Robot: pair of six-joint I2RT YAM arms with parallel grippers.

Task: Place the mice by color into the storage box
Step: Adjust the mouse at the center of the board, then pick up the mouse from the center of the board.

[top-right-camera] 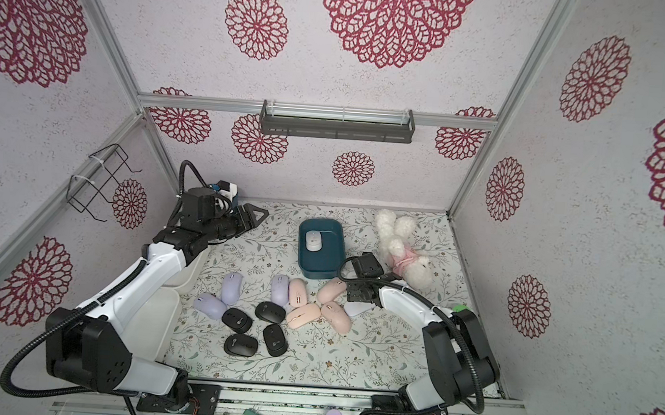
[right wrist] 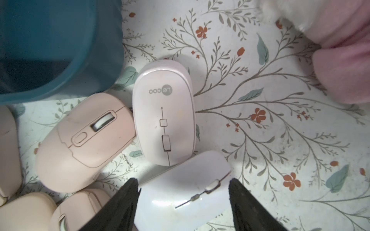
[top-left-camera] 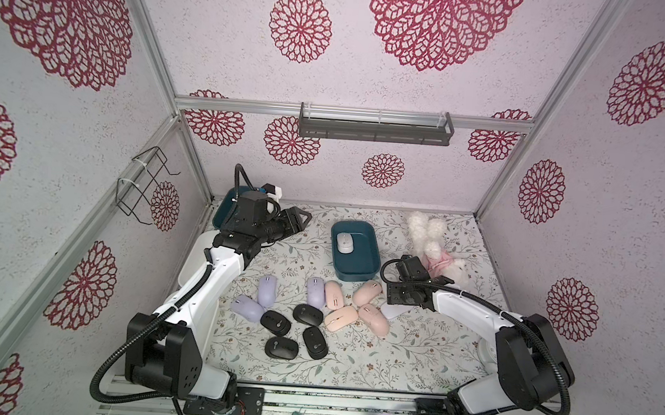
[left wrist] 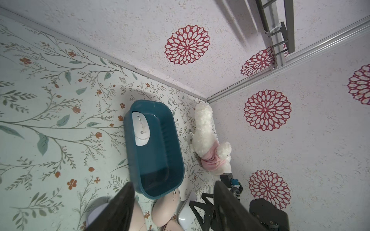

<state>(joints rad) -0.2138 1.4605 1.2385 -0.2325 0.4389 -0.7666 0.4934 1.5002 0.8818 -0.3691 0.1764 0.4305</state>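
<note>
My left gripper (left wrist: 172, 185) stands well open with nothing between its fingers. Straight ahead of it sits the teal storage box (left wrist: 160, 152), with one white mouse (left wrist: 140, 128) lying in the left side of the box. My right gripper (right wrist: 183, 181) is low over the floral table (right wrist: 260, 140), jaws spread wide on either side of a second white mouse (right wrist: 180, 200) that lies flat on the table. The fingers are close beside its edges, but I cannot tell whether they touch it. Just past those fingertips a third white mouse (right wrist: 164, 114) touches it, with a peach-pink mouse (right wrist: 86, 140) against its side toward the box. Further to that side, in a top view, lie the lilac mice (top-left-camera: 267, 290) and black mice (top-left-camera: 307, 315).
</note>
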